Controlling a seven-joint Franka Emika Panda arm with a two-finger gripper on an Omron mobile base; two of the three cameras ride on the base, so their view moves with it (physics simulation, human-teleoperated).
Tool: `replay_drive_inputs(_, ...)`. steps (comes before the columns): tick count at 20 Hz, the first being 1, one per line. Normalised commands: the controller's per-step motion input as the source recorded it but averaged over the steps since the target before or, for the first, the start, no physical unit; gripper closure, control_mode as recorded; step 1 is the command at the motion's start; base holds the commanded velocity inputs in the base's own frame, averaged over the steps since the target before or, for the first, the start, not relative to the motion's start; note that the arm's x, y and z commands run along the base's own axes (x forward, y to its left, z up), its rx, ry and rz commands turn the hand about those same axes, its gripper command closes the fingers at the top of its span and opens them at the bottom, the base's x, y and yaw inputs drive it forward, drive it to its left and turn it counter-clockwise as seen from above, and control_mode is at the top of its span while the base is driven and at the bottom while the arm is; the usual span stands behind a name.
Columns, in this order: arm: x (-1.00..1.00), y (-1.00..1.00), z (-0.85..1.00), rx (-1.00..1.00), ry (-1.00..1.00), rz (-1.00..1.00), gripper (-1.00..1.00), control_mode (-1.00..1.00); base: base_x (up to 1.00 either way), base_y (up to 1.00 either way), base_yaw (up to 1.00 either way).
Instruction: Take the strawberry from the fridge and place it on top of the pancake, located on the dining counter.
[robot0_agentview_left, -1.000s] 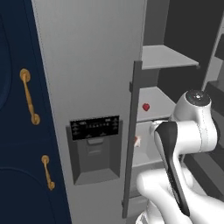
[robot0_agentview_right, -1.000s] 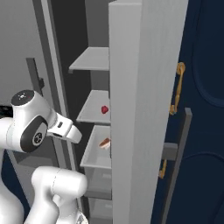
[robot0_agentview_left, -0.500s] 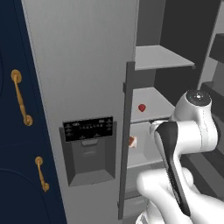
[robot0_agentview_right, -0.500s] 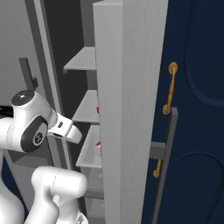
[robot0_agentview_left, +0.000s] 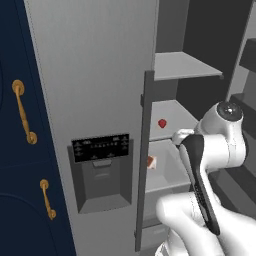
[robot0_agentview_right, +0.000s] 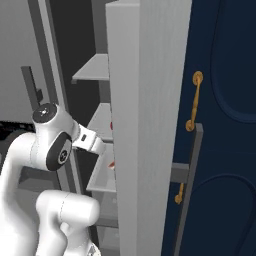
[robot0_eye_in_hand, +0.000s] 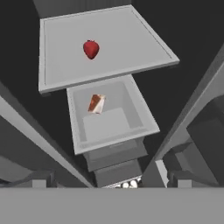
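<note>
The strawberry (robot0_eye_in_hand: 91, 49), likely light, soft and easily bruised, sits alone on a grey fridge shelf (robot0_eye_in_hand: 131, 48) above the bin holding an orange-and-white wedge (robot0_eye_in_hand: 96, 104), best pinched gently across its middle by the spread, empty gripper, probably well short of it.

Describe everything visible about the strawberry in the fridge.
The strawberry is a small, bright red, glossy berry, rounded and tapering to one end, with a darker spot at its top. It lies alone on a flat grey fridge shelf, toward the shelf's middle, touching nothing but that surface. In the left base view it sits just past the closed door's edge, one level above the drawer holding an orange-and-white wedge. Nothing grips it.
</note>
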Motion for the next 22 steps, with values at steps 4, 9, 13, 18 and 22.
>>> replay_drive_inputs(4, 0.77, -0.06, 0.0, 0.02, -0.11, 0.04, -1.0, -1.0, 0.0, 0.0, 0.0)
replay_drive_inputs(9, 1.0, -0.01, 0.0, 0.1, 0.0, 0.0, -1.0, -1.0, 0.0, 0.0, 0.0)
replay_drive_inputs(13, 0.99, 0.0, -0.03, 0.06, 0.13, 0.0, -1.0, -1.0, 0.0, 0.0, 0.0)
replay_drive_inputs(18, 0.71, -0.13, -0.31, -0.01, 0.08, -0.04, -1.0, -1.0, 0.0, 0.0, 0.0)
replay_drive_inputs(22, 0.54, 0.0, -0.43, 0.0, -0.05, 0.0, -1.0, -1.0, 0.0, 0.0, 0.0)
